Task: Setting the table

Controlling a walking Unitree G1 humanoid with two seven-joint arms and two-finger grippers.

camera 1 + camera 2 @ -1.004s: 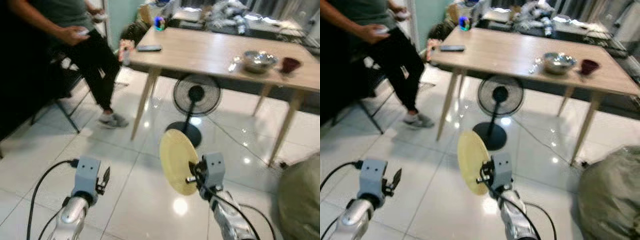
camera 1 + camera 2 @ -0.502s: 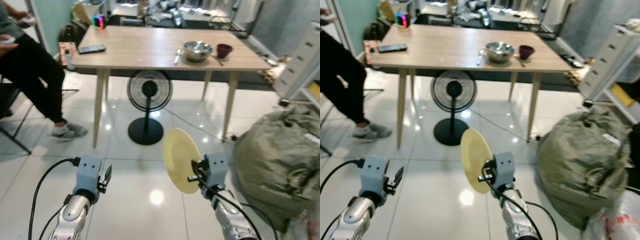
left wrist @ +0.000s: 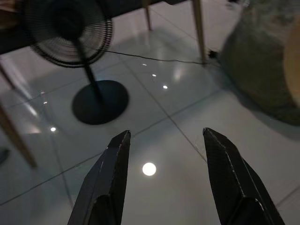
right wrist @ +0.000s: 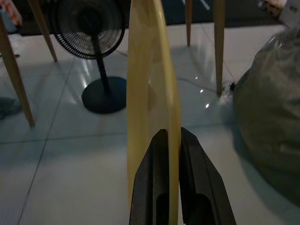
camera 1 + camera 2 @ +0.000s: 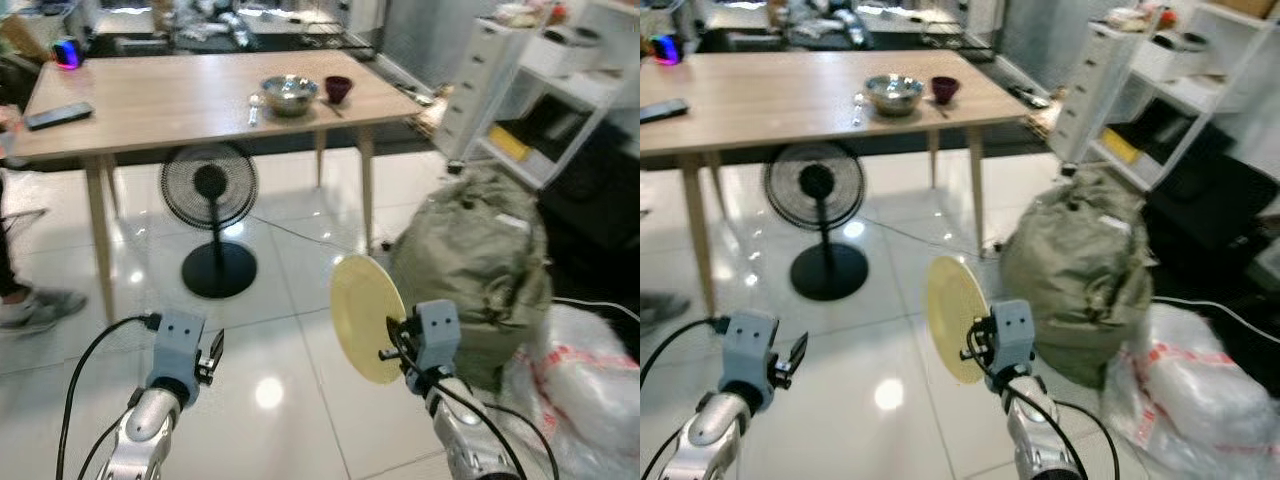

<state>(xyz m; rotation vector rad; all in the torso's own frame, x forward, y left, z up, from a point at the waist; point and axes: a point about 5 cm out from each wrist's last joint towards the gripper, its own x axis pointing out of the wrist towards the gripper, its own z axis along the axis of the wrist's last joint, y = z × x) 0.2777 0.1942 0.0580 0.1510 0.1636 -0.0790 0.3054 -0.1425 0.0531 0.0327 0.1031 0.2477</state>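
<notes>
We held the yellow plate (image 5: 365,317) in our right gripper (image 4: 169,140), the two black fingers (image 4: 152,183) pinched tight on its rim so that the plate stood on edge, upright, in front of us and above the white tiled floor (image 5: 290,400). In the right wrist view the plate rose straight up from between the fingers, seen nearly edge-on.

Our left gripper (image 3: 165,140) was out ahead of us over the floor with nothing in it, its fingers (image 3: 105,180) spread well apart.

The wooden table (image 5: 180,100) stood ahead and to our left, well apart from the plate. On its far right end sat a metal bowl (image 5: 289,92) with a small dark red cup (image 5: 338,88) just beside it, and a piece of cutlery (image 5: 254,105) lay near the bowl on the other side; we could not tell what kind it was. A dark phone (image 5: 60,115) lay toward the table's left end, and a small glowing gadget (image 5: 66,53) stood at its far left corner.

Under the table stood a black floor fan (image 5: 209,190) on a round base. To our right, near the plate, sat a big olive green sack (image 5: 470,260), with clear plastic bags (image 5: 590,390) beside it and white shelves (image 5: 540,90) behind. A person's shoe (image 5: 35,308) showed at the left edge.
</notes>
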